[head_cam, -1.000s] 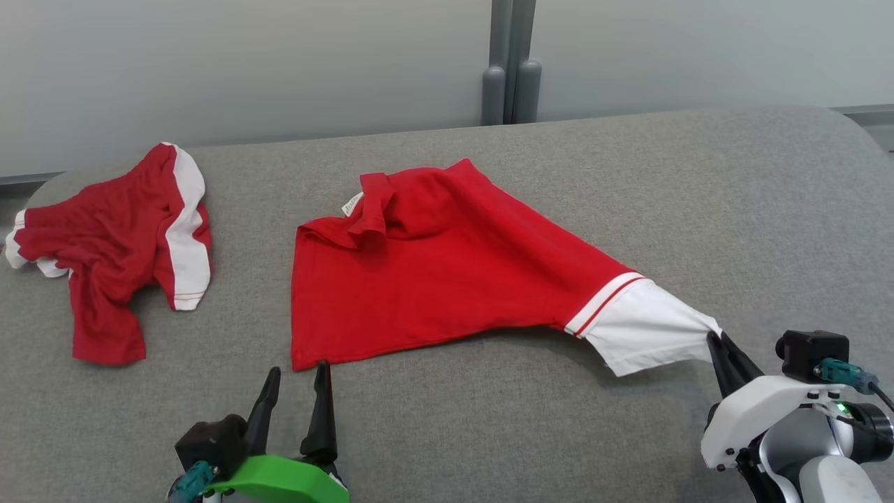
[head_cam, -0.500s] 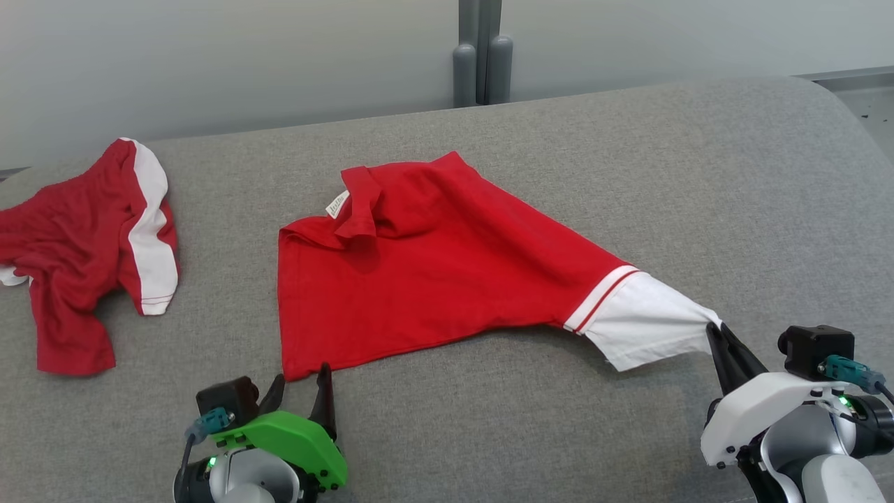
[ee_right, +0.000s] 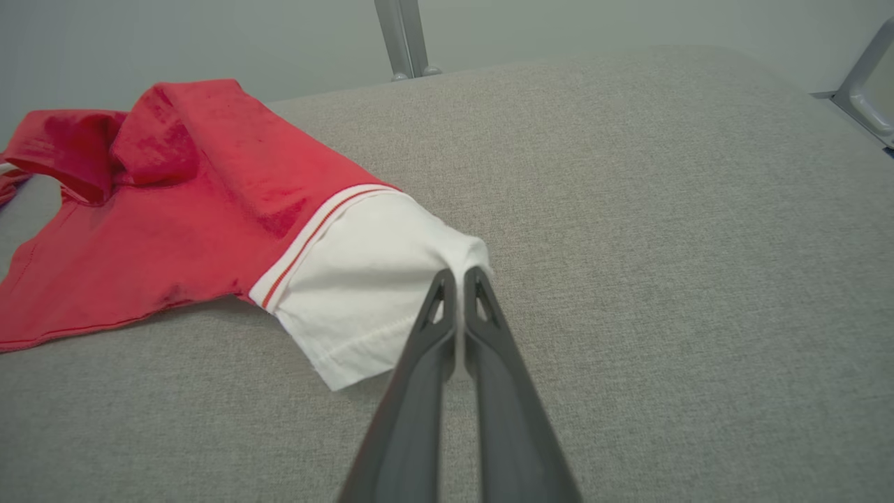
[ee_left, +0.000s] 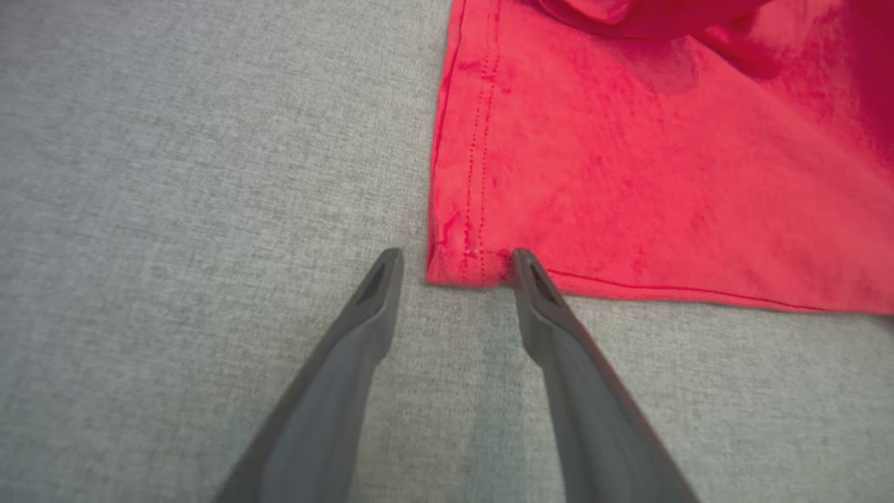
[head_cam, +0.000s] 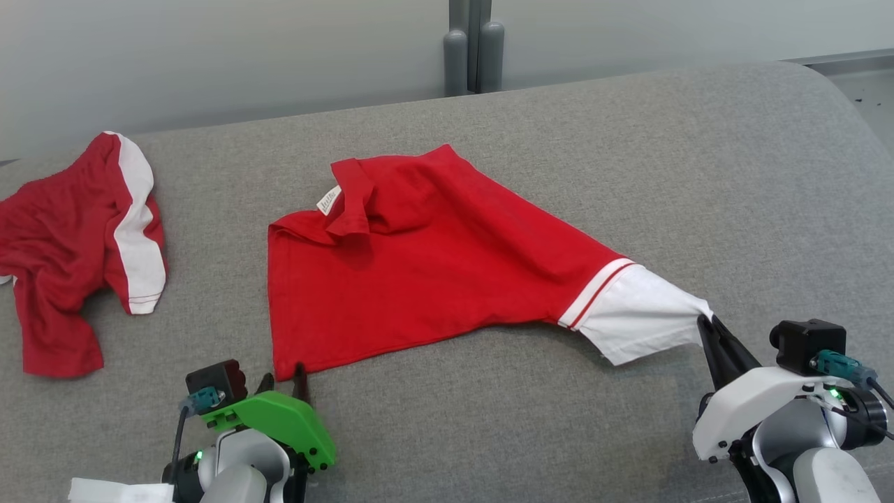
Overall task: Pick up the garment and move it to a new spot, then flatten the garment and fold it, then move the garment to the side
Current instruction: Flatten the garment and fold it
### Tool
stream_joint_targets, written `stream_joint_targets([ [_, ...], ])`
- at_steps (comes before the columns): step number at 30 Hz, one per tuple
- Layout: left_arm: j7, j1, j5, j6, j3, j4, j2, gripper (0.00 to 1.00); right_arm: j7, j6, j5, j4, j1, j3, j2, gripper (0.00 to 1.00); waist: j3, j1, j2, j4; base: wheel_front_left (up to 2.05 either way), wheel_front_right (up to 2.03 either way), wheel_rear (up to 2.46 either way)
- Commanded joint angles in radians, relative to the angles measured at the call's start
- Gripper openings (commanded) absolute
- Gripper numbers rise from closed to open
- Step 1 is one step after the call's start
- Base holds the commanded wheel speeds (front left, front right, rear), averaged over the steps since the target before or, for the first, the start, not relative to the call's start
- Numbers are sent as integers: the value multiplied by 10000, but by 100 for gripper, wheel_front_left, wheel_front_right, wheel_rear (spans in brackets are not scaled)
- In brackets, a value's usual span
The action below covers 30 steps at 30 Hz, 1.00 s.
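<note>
While the right fingers (ee_right: 433, 335) pinch the garment (head_cam: 433, 258), the left fingers (ee_left: 541, 307) gape.

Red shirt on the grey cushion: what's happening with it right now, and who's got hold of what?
The red shirt lies mostly spread on the grey cushion. The right gripper is shut on the tip of its white sleeve, which is drawn out toward the robot's right. The left gripper is open, its fingers straddling the shirt's near left hem corner, not yet closed on it. A second red-and-white garment lies crumpled off to the left, untouched.
</note>
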Motion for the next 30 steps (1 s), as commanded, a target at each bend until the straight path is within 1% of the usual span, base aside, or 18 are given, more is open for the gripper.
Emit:
stream_joint_targets([
  [1,36,-154,-79,-17,-38,34,33,42,-87,-3,-26,44,-62,20,-36,0,19,0,-1,-20,0,0,0],
  [2,63,-166,-120,-30,-51,49,25,36,-83,-3,-29,59,-78,34,-36,0,25,0,-1,-32,0,0,0],
  [4,113,-185,-154,-42,-135,90,12,17,-100,-3,-36,79,-99,57,-36,0,32,0,-1,-60,0,0,0],
  [5,122,-204,-203,-29,-144,111,12,12,-106,-3,-34,88,-109,72,-36,0,39,0,-1,-77,0,0,0],
  [7,135,-245,-239,-19,-216,176,-3,8,-99,-3,-41,104,-130,104,-36,0,40,0,-1,-112,0,0,0],
  [9,151,-291,-310,-11,-273,274,-17,17,-100,-3,-57,118,-143,135,-36,0,30,0,-1,-150,0,0,0],
  [12,169,-371,-418,11,-339,505,-30,33,-86,-3,-83,130,-142,177,-36,0,2,0,-1,-207,0,0,0],
  [13,147,-400,-429,58,-353,578,-31,40,-80,-3,-86,136,-135,189,-36,0,-12,0,-1,-226,0,0,0],
  [15,92,-439,-468,99,-394,722,-36,49,-75,-3,-90,140,-114,210,-36,0,-34,0,-1,-254,0,0,0],
  [16,58,-453,-494,110,-407,781,-39,68,-75,-3,-94,139,-100,216,-36,0,-47,0,-1,-262,0,0,0],
  [17,37,-464,-492,124,-419,830,-41,83,-78,-3,-86,136,-80,219,-36,0,-60,0,-1,-263,0,0,0],
  [18,-18,-472,-503,167,-424,871,-36,87,-85,-3,-81,132,-57,222,-36,0,-73,0,-1,-261,0,0,0],
  [20,-183,-466,-490,220,-461,976,-30,93,-113,-3,-72,115,11,232,-36,0,-110,0,-1,-241,0,0,0],
  [23,-271,-416,-542,230,-456,973,-34,96,-132,-3,-65,111,51,228,-36,0,-133,0,-1,-216,0,0,0],
  [26,-386,-326,-600,287,-426,912,-37,97,-149,-3,-64,100,84,232,-36,0,-152,0,-1,-179,0,0,0],
  [30,-467,-254,-680,349,-365,826,-37,96,-148,-3,-38,95,61,268,-36,0,-150,0,-1,-163,0,0,0],
])
